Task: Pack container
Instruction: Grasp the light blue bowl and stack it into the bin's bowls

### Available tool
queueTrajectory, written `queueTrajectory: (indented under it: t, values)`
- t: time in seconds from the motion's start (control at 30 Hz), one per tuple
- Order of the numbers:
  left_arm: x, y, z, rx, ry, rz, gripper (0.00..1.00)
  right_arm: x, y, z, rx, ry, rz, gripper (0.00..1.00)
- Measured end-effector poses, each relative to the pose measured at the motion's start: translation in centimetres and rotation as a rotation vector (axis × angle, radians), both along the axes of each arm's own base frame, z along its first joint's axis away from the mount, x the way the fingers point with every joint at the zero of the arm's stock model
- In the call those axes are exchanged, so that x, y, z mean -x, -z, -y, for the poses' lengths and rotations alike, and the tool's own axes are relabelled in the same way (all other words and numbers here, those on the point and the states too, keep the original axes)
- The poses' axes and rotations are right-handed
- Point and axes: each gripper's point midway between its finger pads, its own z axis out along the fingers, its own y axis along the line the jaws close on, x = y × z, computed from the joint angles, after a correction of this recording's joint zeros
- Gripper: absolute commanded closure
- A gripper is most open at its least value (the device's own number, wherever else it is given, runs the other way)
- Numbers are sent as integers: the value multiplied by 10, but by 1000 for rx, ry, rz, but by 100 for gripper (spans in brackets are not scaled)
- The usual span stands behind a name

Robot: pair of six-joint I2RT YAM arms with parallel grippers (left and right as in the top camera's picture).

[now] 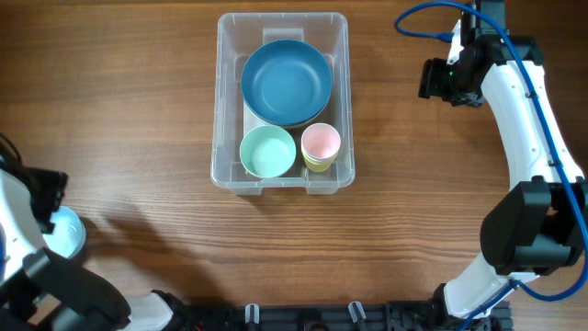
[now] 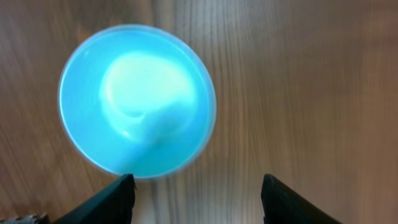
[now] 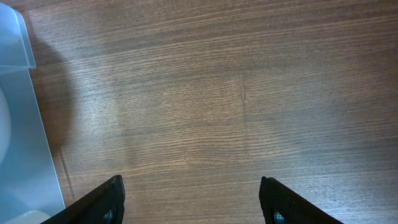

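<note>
While both grippers stand open and hold nothing, the wooden bench (image 1: 138, 110) carries a clear plastic container (image 1: 223, 101) close to its far edge, about midway between the left and right edges, its long sides running from far to near. The white right arm (image 1: 519, 119), trailing a blue cable (image 1: 418, 11), reaches up the right side of the bench toward the far-right corner, well apart from the container. The left arm (image 1: 14, 221) shows only in part at the left edge. Inside the container, a dark blue bowl (image 1: 287, 83) fills the far half, nearly from wall to wall. Nearer the front wall sit a mint-green bowl (image 1: 267, 151) on the left and, just beside it on the right, a pink cup (image 1: 321, 141) nested in a yellow cup (image 1: 318, 166). Outside the container, a light blue cup (image 1: 69, 234) stands upright on the wood by the left edge, toward the near-left corner, partly hidden overhead by the left arm. The left gripper (image 2: 196, 186) hovers above that cup with its fingers spread wide. In the wrist view the cup's rim lies just ahead of the finger on the view's left, and whether the two touch cannot be told. The right gripper (image 3: 193, 186) is likewise spread wide over plain wood, with a corner of the container at the left of its view.
</note>
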Motion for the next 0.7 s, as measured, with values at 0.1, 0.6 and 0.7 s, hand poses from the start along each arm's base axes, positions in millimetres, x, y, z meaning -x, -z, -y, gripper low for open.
queueTrajectory:
  t: [0.1,0.6,0.7]
  values:
    - [3,43,-1,27,-10,-22,34,0,0,0,0,0,-1,30]
    - [-16,82,22,177,79,-100,96,0,0,0,0,0,-1,30]
    - [-55,37,56,150,227,-37,96,0,0,0,0,0,-1,30]
